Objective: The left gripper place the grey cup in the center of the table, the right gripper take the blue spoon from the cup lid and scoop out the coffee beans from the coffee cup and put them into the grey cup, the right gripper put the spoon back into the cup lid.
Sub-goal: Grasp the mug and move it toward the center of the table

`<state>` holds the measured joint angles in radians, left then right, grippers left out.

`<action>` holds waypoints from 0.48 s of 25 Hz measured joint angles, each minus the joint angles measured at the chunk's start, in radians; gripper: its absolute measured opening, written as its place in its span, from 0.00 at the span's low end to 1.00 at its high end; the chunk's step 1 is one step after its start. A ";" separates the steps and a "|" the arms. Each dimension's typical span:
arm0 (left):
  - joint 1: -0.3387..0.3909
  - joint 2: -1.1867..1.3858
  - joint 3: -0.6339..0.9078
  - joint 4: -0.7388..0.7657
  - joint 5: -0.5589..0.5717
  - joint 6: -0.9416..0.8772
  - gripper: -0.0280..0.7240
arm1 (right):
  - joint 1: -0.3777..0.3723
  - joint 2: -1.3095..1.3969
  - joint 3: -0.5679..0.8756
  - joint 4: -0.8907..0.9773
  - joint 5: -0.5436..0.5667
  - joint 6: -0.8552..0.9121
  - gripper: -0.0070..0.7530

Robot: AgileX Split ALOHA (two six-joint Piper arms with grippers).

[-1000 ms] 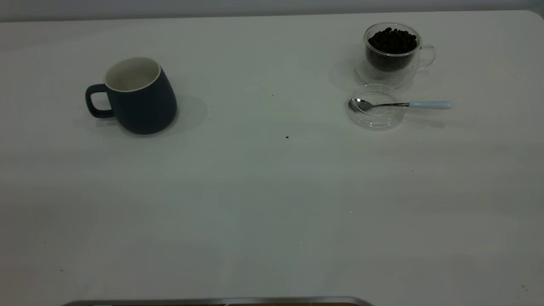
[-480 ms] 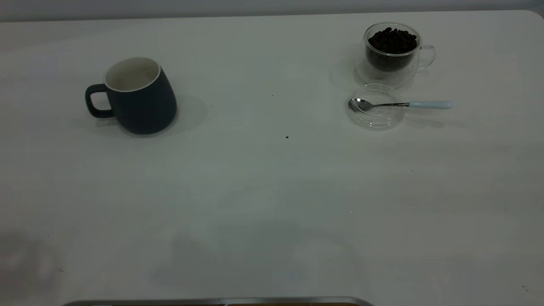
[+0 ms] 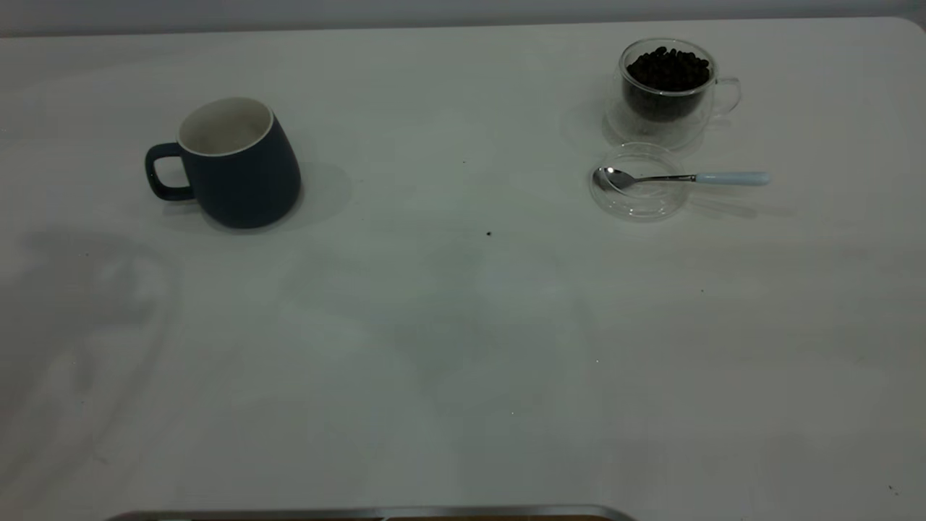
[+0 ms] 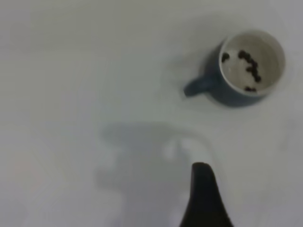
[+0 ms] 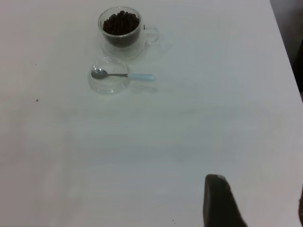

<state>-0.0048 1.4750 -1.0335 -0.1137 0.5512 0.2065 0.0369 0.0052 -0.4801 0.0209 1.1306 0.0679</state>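
1. Mug (image 3: 237, 165), dark blue-grey with a pale inside, stands upright on the left part of the desk (image 3: 448, 347), well away from the middle, its handle turned outward.
2. It looks like glazed ceramic: probably stiff, fairly heavy, slick and breakable. I would take it across the rim and wall (or by the handle) and slide or lift it gently.
3. Spoon (image 3: 680, 178) lies with its bowl in the clear lid (image 3: 636, 192) and its pale blue handle sticking out over the rim; thin and light, best pinched at that handle. The glass cup of beans (image 3: 667, 90) stands just behind, fragile.
4. The outside view shows neither hand. The left wrist view alone shows a few beans already in the mug (image 4: 246, 66).
5. Each wrist view shows only one dark finger (image 4: 204, 198), but the left hand is open and the right hand part open.
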 joint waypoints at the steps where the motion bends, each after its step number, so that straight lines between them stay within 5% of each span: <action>1: 0.000 0.058 -0.049 0.000 0.007 0.000 0.82 | 0.000 0.000 0.000 0.000 0.000 0.000 0.58; 7: 0.000 0.421 -0.375 0.005 0.148 0.102 0.82 | 0.000 0.000 0.000 0.000 0.000 0.000 0.58; 12: 0.000 0.631 -0.552 0.053 0.298 0.380 0.82 | 0.000 0.000 0.000 0.000 0.000 0.000 0.58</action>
<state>-0.0048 2.1061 -1.5857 -0.0609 0.8494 0.5869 0.0369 0.0052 -0.4801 0.0209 1.1306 0.0679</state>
